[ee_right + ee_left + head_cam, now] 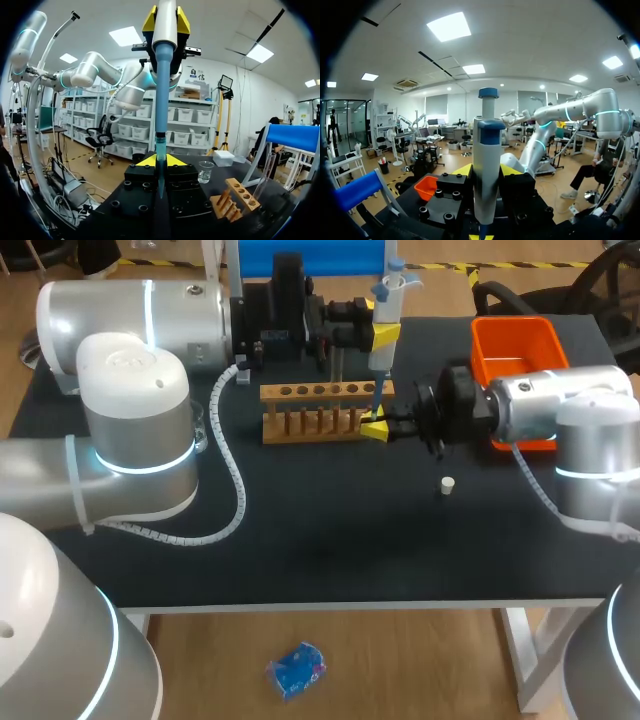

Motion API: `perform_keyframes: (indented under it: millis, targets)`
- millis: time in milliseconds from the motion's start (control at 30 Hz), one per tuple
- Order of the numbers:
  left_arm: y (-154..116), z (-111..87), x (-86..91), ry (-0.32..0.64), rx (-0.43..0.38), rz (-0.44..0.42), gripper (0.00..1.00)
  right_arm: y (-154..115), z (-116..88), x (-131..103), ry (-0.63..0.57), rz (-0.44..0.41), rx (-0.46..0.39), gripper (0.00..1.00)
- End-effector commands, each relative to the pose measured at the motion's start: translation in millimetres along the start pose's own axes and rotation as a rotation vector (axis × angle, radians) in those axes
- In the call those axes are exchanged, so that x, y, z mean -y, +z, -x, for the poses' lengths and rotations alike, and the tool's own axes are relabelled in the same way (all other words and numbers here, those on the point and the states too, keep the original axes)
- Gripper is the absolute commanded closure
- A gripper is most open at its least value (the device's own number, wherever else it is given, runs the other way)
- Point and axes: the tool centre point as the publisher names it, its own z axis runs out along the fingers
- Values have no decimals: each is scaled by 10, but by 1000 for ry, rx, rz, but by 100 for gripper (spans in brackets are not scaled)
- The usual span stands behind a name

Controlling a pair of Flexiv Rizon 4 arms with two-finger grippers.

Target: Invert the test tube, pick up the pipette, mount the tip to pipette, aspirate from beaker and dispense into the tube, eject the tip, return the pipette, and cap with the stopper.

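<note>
Wooden rack [320,392] at centre table, and everything is read off it. Off its left end stands the clear beaker [205,171]. Over the rack's right end the left gripper [385,336] is clamped around the pipette [386,302], holding it upright, plunger on top. Its white body narrows to a blue shaft pointing straight down. Just below, at the rack's right end, the right gripper [376,429] pinches the slim pipette tip, standing mouth-up. The shaft looks to be entering that mouth.

By the look of it, pick-up is done and this is the tip-mounting step. Aspirating, dispensing, ejecting the tip, returning the pipette and capping remain. The small white stopper [447,484] lies loose in front of the rack and to its right. The orange bin [515,345] sits further right.
</note>
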Motion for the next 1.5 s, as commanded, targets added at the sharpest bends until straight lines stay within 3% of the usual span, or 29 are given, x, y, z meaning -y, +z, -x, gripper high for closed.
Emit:
perform_keyframes:
  millis: [33, 200, 567, 1100, 1500]
  targets:
    - [-3, -8, -32, -1, -1, -2, 100, 4, -17, -46, 8, -1, 5, 100]
    - [-3, -8, -32, -1, -1, -2, 100, -3, -13, -50, 35, 29, 8, 100]
    - [-3, -8, -32, -1, -1, -2, 100, -17, 7, -80, 5, -9, 6, 100]
    - [-3, -8, -32, -1, -1, -2, 100, -1, 21, -111, 9, 0, 4, 100]
    - [-3, -8, -32, -1, -1, -2, 100, 5, 12, -113, 33, -12, 62, 100]
